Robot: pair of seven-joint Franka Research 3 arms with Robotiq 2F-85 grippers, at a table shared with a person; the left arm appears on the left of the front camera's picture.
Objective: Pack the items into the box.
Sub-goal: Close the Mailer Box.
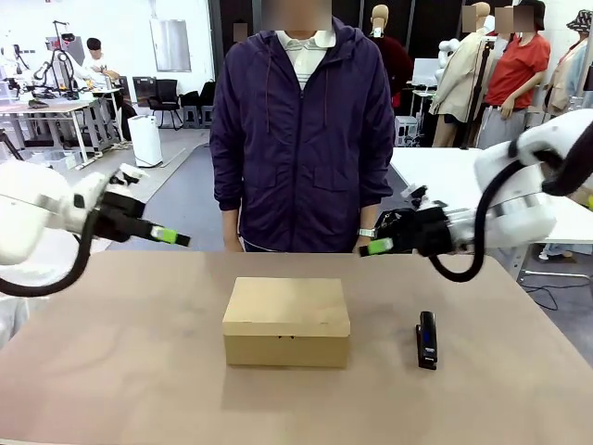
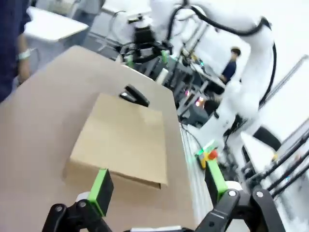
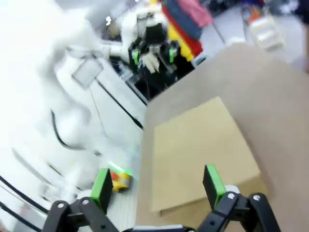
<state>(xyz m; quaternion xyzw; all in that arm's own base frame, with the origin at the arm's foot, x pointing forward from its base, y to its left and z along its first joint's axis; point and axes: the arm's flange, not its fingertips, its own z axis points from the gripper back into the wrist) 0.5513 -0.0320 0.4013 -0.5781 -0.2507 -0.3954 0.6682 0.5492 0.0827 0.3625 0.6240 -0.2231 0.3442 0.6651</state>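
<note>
Both my grippers, left point(image 1: 176, 237) and right point(image 1: 372, 247), hang spread and empty; below them the box point(image 1: 286, 322) sits closed, the stapler point(image 1: 426, 339) unpacked beside it.

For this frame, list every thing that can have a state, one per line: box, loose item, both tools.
cardboard box: lid shut, flat on the table, nothing on it.
black stapler: lying on the table to the box's right, apart from it, not packed.
left tool: open, empty, raised above the table's left side.
right tool: open, empty, raised behind the box's right.
</note>
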